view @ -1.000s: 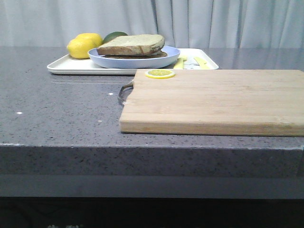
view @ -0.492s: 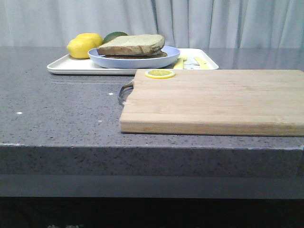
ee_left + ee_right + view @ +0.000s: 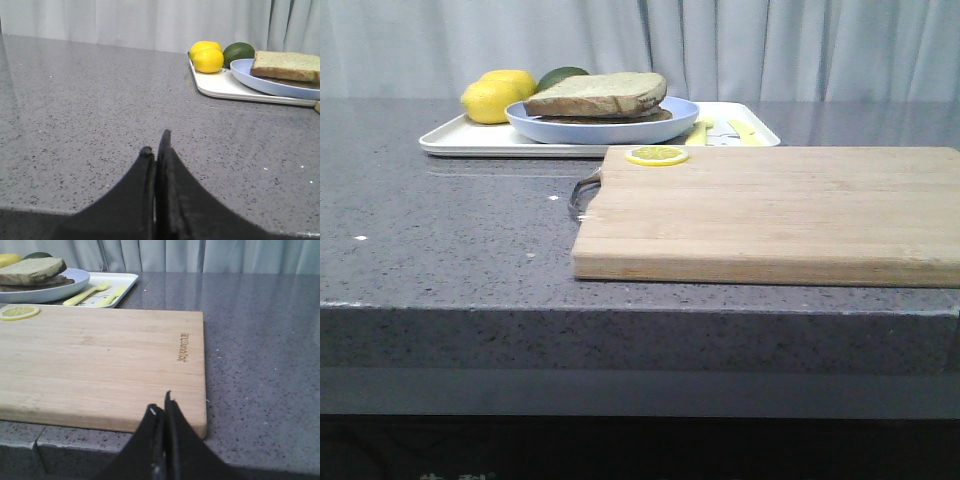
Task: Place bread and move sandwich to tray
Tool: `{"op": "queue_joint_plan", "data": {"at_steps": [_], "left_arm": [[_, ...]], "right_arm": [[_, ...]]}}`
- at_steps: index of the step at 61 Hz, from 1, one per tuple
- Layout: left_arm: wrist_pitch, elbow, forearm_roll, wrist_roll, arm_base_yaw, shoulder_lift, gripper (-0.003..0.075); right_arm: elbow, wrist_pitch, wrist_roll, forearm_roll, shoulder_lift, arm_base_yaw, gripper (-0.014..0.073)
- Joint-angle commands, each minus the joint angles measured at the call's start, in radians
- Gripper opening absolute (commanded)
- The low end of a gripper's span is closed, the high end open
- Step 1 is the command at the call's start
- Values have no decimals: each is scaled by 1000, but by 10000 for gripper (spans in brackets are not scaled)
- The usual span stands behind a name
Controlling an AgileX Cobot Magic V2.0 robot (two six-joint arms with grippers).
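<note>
The sandwich (image 3: pixel 600 102) lies on a round light-blue plate (image 3: pixel 610 131), and the thick pale bread (image 3: pixel 597 92) is its top slice over a darker, flatter slice. That plate stands on the white tray (image 3: pixel 450 143) at the back of the counter. Neither gripper shows in the front view. My left gripper (image 3: pixel 156 145) is shut and empty over bare grey counter, well short of the tray (image 3: pixel 220 85). My right gripper (image 3: pixel 160 406) is also shut and empty, at the near edge of the cutting board (image 3: pixel 100 355), far from the sandwich (image 3: pixel 32 271).
Two lemons (image 3: pixel 492 98) and a lime (image 3: pixel 562 75) sit on the tray's left end, yellow cutlery (image 3: pixel 702 130) on its right. A wooden cutting board (image 3: pixel 770 210) with a metal handle (image 3: pixel 582 192) carries a lemon slice (image 3: pixel 656 155). A grey curtain hangs behind.
</note>
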Motion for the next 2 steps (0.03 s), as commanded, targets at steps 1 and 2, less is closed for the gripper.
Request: {"op": "queue_joint_plan", "data": {"at_steps": [1,2], "left_arm": [[-89,10,-8,-7,1,-22,-19],[-89,10,-8,-7,1,-22,-19]], "right_arm": [[-4,-71,-1,-6,-21,-1,-78],[-4,-71,-1,-6,-21,-1,-78]]}}
